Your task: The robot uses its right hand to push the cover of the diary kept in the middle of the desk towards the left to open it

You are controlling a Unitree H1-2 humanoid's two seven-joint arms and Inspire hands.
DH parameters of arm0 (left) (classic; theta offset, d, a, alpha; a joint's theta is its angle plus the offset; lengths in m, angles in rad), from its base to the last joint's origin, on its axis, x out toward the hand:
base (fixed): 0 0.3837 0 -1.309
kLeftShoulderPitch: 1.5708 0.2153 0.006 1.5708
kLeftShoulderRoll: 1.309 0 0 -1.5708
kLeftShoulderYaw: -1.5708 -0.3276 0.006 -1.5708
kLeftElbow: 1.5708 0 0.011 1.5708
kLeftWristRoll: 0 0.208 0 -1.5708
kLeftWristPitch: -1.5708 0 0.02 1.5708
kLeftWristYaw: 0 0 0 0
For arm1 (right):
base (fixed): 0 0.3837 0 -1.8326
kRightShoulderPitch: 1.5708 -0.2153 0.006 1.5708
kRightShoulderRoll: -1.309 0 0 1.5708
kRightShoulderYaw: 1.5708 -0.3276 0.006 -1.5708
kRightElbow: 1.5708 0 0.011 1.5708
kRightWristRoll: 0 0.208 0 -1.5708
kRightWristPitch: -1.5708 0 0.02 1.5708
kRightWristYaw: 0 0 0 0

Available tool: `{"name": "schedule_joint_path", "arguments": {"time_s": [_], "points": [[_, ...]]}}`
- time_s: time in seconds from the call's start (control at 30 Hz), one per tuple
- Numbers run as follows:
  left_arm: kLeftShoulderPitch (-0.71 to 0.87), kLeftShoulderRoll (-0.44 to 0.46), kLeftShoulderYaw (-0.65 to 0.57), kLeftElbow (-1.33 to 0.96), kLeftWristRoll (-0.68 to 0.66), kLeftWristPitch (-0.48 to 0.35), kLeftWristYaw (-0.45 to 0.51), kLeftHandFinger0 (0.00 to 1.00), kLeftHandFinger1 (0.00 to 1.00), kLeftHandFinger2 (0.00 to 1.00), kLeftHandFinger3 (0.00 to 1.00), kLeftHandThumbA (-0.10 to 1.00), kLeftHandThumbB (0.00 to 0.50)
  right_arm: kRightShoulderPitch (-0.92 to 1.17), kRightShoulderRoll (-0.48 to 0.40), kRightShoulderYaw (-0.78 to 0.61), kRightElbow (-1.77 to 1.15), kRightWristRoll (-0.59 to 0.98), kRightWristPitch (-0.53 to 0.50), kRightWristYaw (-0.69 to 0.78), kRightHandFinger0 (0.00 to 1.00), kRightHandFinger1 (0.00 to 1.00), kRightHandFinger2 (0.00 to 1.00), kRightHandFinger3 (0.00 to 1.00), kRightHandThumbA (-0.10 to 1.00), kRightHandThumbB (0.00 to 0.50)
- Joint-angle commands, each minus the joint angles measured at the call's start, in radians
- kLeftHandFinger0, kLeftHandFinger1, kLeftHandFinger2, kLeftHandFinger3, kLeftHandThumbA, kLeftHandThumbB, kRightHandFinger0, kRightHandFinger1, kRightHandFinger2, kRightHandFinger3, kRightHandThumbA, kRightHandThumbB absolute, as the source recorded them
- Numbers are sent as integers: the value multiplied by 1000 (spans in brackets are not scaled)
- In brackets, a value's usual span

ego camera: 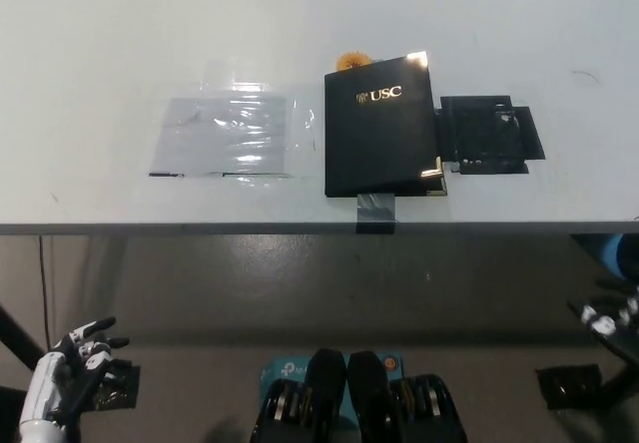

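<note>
A broad pale grey desk fills the upper half of the head view, its front edge running straight across the frame above a dull floor. Left of centre on it lies a sheet of clear glossy plastic film, taped flat and catching the light. Just beside it, near the middle of the desk and close to the front edge, sits the black rectangular diary, closed, its cover facing up and slightly tilted. Gold lettering near the cover's top reads "USC", with a smaller emblem to its left too fine to read. Gold corner caps glint at the cover's upper right and lower right. A strip of grey tape runs from the diary's bottom edge over the desk's front edge. Touching the diary's right side is a patch of black tape strips stuck to the desk. A small orange object peeks out behind the diary's top edge, mostly hidden.

The white left hand hangs low at the lower left, below desk level, fingers spread apart and holding nothing. The black right hand is at the far right edge, below the desk and partly cut off; whether its fingers are apart or closed cannot be told.
</note>
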Motion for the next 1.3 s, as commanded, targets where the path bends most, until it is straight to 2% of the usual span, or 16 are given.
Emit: {"name": "schedule_joint_path", "arguments": {"time_s": [0.0,0.07,0.3,0.47,0.5,0.57,0.63,0.73,0.77,0.8,0.87,0.9,0.93,0.97,1.13,1.27], "points": [[-15,11,-2,-30,-12,7,-4,350,445,534,663,351,322,-29,-42,72,-150,-26,58,60,438,471,570,785,1000,199],[-18,10,-1,-22,-15,0,-5,320,423,513,638,380,369,-52,-47,109,-200,-65,25,56,378,421,528,738,1000,192],[-4,6,0,-26,-11,7,0,350,429,497,629,359,361,-129,-65,151,-287,-66,48,58,377,403,493,703,1000,195],[1,5,-7,-25,-6,5,-3,358,448,542,666,377,348,-217,-28,132,-337,-40,176,11,433,441,512,739,1000,208],[2,5,-6,-25,-5,5,-1,356,451,546,669,371,339,-247,20,99,-354,20,242,-28,476,478,553,747,1000,185],[2,6,-8,-23,-2,0,-1,357,454,550,665,368,354,-278,62,65,-369,61,310,-57,535,532,610,767,1000,184],[1,6,-8,-23,0,-1,0,358,453,547,661,366,348,-295,84,47,-364,82,321,-74,554,554,634,775,1000,182],[-1,6,-4,-22,-3,-1,2,372,455,537,653,365,350,-355,136,9,-289,152,321,-157,613,654,744,854,1000,181],[-1,4,-1,-25,-10,5,1,364,453,536,651,368,367,-369,146,0,-263,164,321,-170,644,703,790,910,1000,149],[0,4,-1,-28,-10,4,0,345,446,527,642,377,376,-388,145,1,-219,186,321,-180,701,786,872,986,1000,167],[1,8,-5,-30,-1,5,1,352,450,527,661,382,358,-403,123,20,-170,253,321,-189,804,878,961,1000,1000,182],[7,2,-10,-28,0,1,0,353,450,528,663,382,358,-394,113,28,-178,264,321,-199,807,880,963,1000,1000,182],[10,-2,-10,-27,-2,-2,0,354,450,524,669,371,355,-403,105,41,-135,335,321,-213,894,952,1000,1000,1000,203],[10,-3,-9,-27,-4,-1,1,348,444,519,670,359,355,-406,104,46,-119,348,321,-217,913,964,1000,1000,1000,202],[2,-7,-4,-26,-11,-1,0,342,439,530,653,346,361,-447,140,43,-6,397,321,-258,931,951,1000,1000,1000,205],[-8,-2,-9,-21,-8,-11,-7,346,439,533,645,366,380,-513,205,-38,124,477,321,-329,956,972,1000,1000,1000,161]]}}
